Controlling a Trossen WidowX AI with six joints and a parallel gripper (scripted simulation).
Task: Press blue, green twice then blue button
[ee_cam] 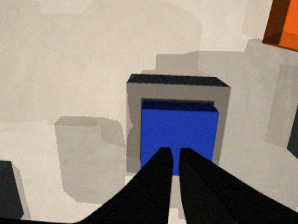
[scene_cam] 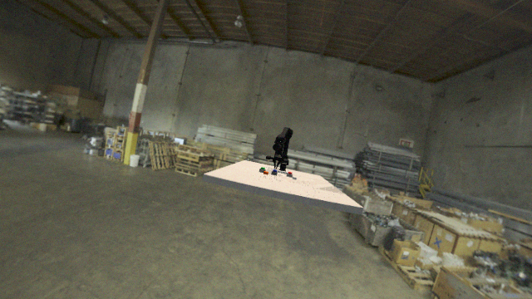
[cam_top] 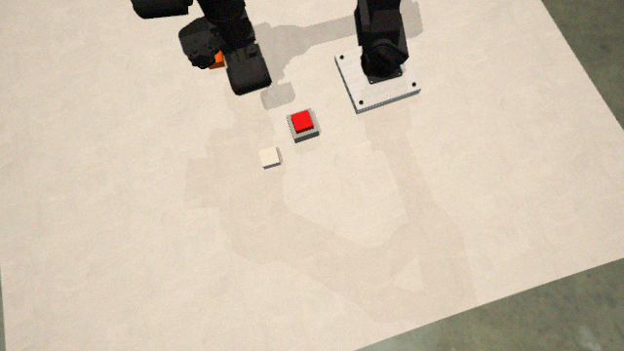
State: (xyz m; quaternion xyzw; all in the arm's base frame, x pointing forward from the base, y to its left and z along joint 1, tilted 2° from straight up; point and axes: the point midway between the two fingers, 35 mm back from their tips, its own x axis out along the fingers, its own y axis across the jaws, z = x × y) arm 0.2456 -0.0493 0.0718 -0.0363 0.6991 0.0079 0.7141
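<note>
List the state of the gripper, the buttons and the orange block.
Gripper: shut, nothing held, fingertips over the blue button.
Blue button: cap visible; whether it is pressed, cannot tell.
Red button: cap raised, unpressed.
Green button: too small to tell.
Orange block: on the table, ungripped.

My arm [cam_top: 382,34] [scene_cam: 283,143] is black from end to end — chunky, angular links with rounded corners, and a bulky dark housing near the wrist. My gripper [ee_cam: 173,157] has two black fingers that taper to narrow, blunt tips. My base plate [cam_top: 348,78] is pale and four-sided, its edge grayish, with small dark screw holes near the corners I can see.
</note>
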